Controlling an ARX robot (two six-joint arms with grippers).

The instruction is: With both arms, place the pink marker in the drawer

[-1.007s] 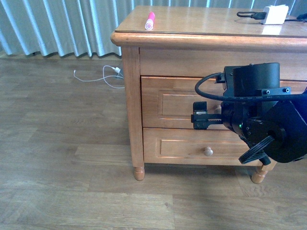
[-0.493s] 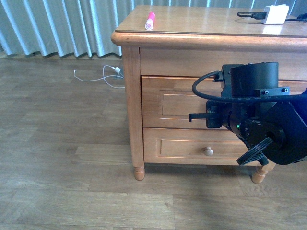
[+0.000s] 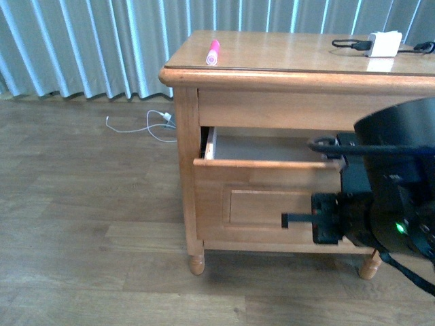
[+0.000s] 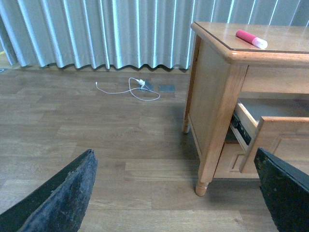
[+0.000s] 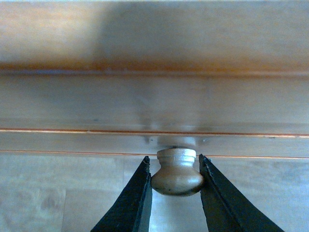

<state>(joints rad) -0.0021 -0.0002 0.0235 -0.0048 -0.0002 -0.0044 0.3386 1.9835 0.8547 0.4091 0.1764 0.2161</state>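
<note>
The pink marker (image 3: 213, 52) lies on the left part of the wooden cabinet top (image 3: 285, 51), and also shows as the pink marker (image 4: 251, 39) in the left wrist view. The drawer (image 3: 224, 197) stands pulled partly out, its pale inside showing. My right arm (image 3: 387, 210) is in front of it, and my right gripper (image 5: 176, 170) is shut on the round pale drawer knob (image 5: 177, 174). My left gripper (image 4: 174, 193) hangs open over the floor to the left of the cabinet, with the open drawer (image 4: 282, 137) beside one finger.
A white charger block (image 3: 384, 43) with a black cable sits at the right of the cabinet top. A white cable (image 3: 146, 115) lies on the wood floor near the curtain (image 3: 88, 47). The cabinet's front leg (image 3: 196, 261) stands left of my right arm.
The drawer, closed a second ago, has slid out towards me with my right gripper on its knob. My right arm has drawn back and sits lower in the front view.
</note>
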